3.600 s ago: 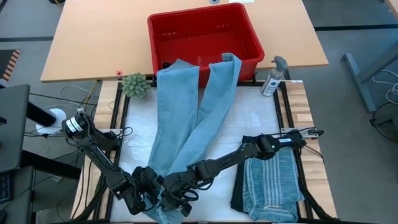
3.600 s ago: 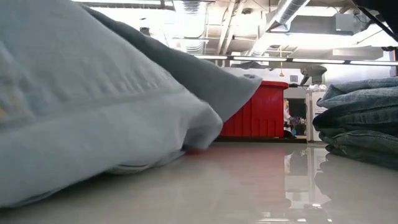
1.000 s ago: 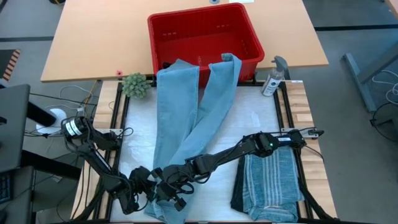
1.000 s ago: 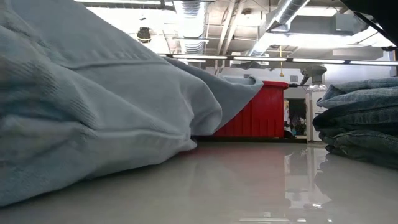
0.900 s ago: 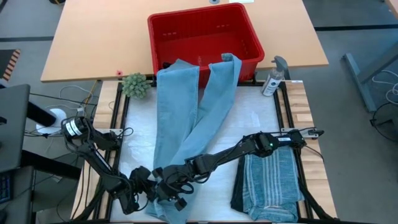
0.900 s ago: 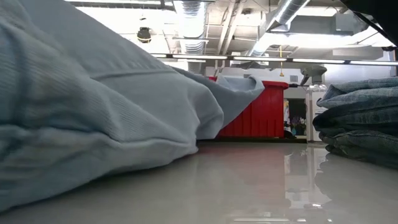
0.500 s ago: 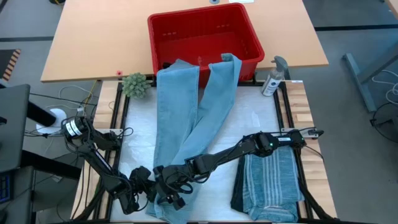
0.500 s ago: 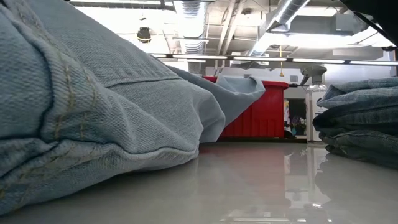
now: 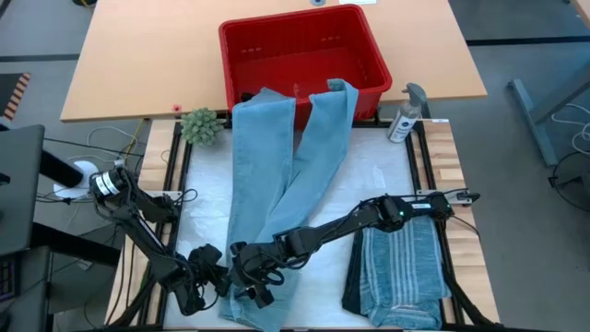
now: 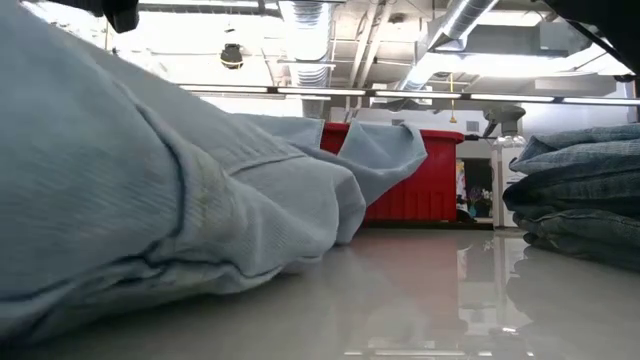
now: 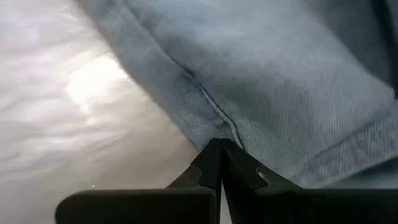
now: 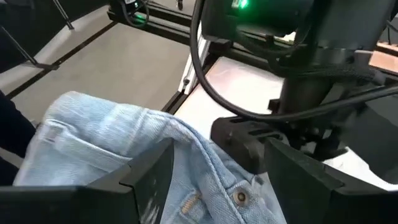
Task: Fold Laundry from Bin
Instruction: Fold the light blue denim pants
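Light blue jeans (image 9: 277, 184) lie lengthwise on the white table. Their leg ends are draped over the near rim of the red bin (image 9: 230, 55), and the waist end (image 10: 150, 230) is bunched at the table's near edge. My left gripper (image 9: 214, 284) is at the waist's left side, shut on the cloth (image 11: 221, 146). My right gripper (image 9: 251, 284) is just right of it and open. The buttoned waistband (image 12: 239, 196) lies between its spread fingers (image 12: 152, 177). My left gripper pinches an edge of the jeans beside a seam (image 11: 217, 127), near the waist end, between its two fingertips. It comes slanting down from the table's left. The cloth around the hold rests on the table. My right gripper stands around the waistband; whether a finger touches the cloth I cannot tell.
A folded pile (image 9: 401, 267), a striped shirt on dark cloth, sits at the near right (image 10: 575, 190). A spray bottle (image 9: 406, 112) stands by the bin's right corner and a small green plant (image 9: 200, 124) by its left. The middle right of the table is bare.
The waist end of the jeans has sunk and slumped lower onto the table. In the low view more of the red bin shows over it now. The legs stay draped on the bin's rim.
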